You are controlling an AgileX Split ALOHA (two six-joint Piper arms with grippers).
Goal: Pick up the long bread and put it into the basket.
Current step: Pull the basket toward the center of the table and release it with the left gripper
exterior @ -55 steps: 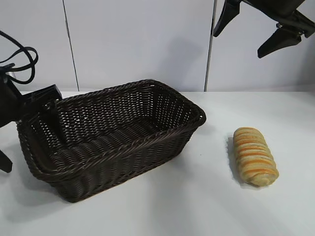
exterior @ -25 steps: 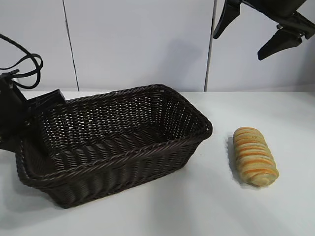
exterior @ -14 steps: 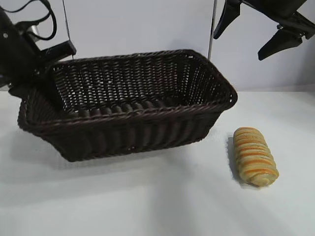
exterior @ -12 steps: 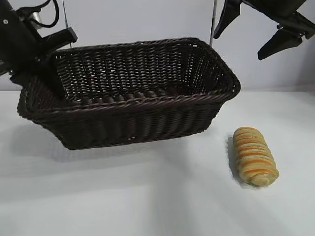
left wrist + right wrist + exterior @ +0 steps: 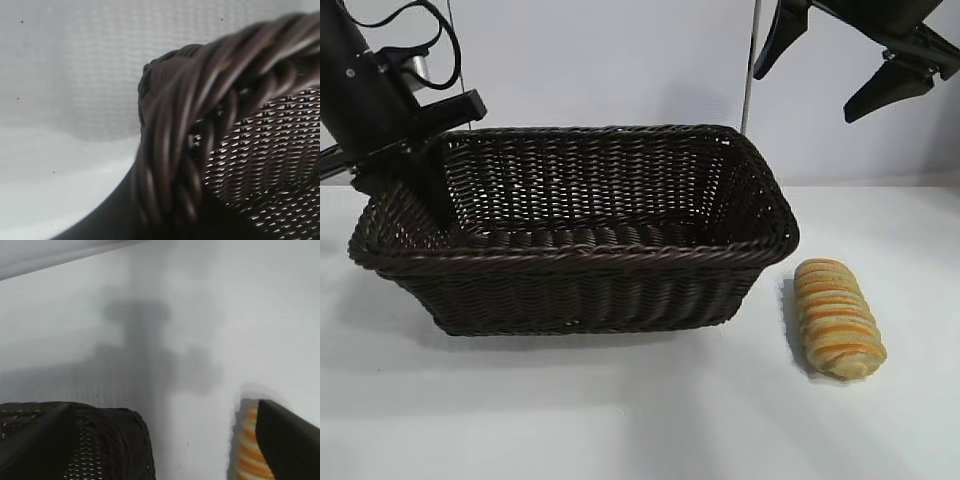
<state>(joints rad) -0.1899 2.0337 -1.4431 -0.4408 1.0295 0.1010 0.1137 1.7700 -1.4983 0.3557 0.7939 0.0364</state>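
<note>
Two grippers show in the exterior view: the left gripper (image 5: 415, 175) is clenched on the left end of the basket (image 5: 580, 255), one finger reaching down inside the wall, while the right gripper (image 5: 840, 60) hangs high at the far right with its fingers spread wide and nothing between them. Well below that open claw, and slightly nearer, the long bread (image 5: 836, 317) lies on the white table (image 5: 640, 410), just right of the basket's right end and apart from it. It is an elongated oval loaf, tan with orange-yellow crosswise ridges, its length running near to far. The basket is a rectangular dark brown wicker one with flared sides and a braided rim (image 5: 200, 115), which fills the left wrist view. In the right wrist view the bread (image 5: 245, 440) shows beside one dark fingertip, with a corner of the basket (image 5: 115, 440) nearby.
</note>
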